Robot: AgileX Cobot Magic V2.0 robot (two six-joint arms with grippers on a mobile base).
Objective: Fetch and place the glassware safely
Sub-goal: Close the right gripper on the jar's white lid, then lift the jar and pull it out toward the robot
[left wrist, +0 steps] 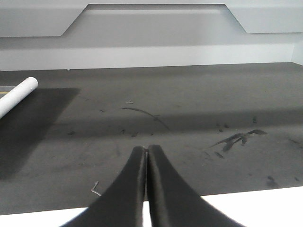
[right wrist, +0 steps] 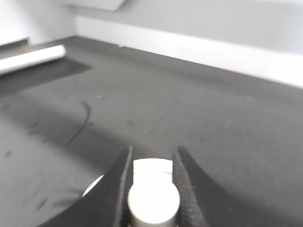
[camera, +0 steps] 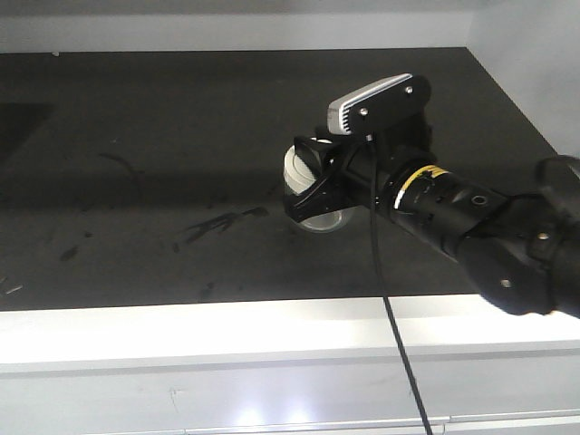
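The glassware [camera: 295,172] is a small clear jar with a cream-white lid, standing near the middle of the dark countertop [camera: 136,136]. My right gripper [camera: 313,192] reaches in from the right and covers most of it. In the right wrist view its fingers [right wrist: 124,179] press against both sides of the lid's round knob [right wrist: 154,204], so my right gripper [right wrist: 151,150] is shut on the glassware. I cannot tell whether the jar touches the counter. My left gripper [left wrist: 146,149] is shut with nothing in it, held back in front of the counter. It is out of the front view.
A white tube [left wrist: 19,92] lies at the far left of the countertop and also appears as a white tube [right wrist: 33,57] in the right wrist view. A white wall [camera: 272,32] borders the back, a white ledge [camera: 227,331] the front. Scuff marks [camera: 217,222] streak the surface.
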